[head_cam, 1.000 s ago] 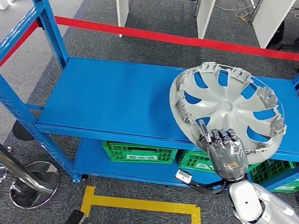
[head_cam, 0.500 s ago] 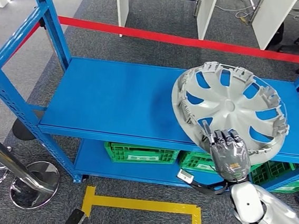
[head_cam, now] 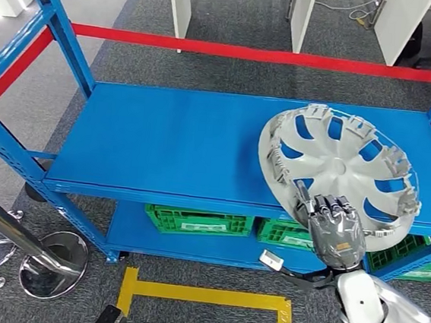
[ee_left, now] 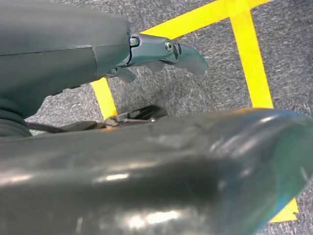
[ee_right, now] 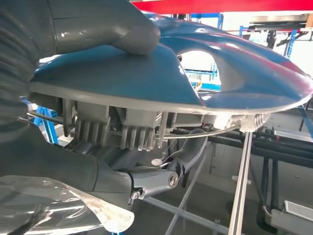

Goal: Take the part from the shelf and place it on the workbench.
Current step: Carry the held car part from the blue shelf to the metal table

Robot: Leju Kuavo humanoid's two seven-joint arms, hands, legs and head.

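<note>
A silver-grey wheel cover (head_cam: 339, 170) with curved spokes is tilted over the right end of the blue shelf's top board (head_cam: 163, 141), its near rim past the front edge. My right hand (head_cam: 336, 230) grips that near rim. In the right wrist view the thumb (ee_right: 110, 29) presses on one face of the wheel cover (ee_right: 229, 73), and the darker fingers (ee_right: 158, 178) curl under the clipped rim. My left hand (ee_left: 155, 49) hangs low over the floor with a finger stretched out and nothing in it; its dark tip (head_cam: 108, 321) shows at the head view's bottom edge.
Green crates (head_cam: 199, 221) sit on the lower shelf board. Blue uprights stand at the far left (head_cam: 53, 24) and right. A red barrier strip (head_cam: 258, 55) runs behind the shelf. Yellow floor tape (head_cam: 206, 294) and a chrome stand base (head_cam: 53, 264) lie in front.
The whole view has shifted a little. The wheel cover and my right hand sit slightly further right and lower in the picture, grip unchanged.
</note>
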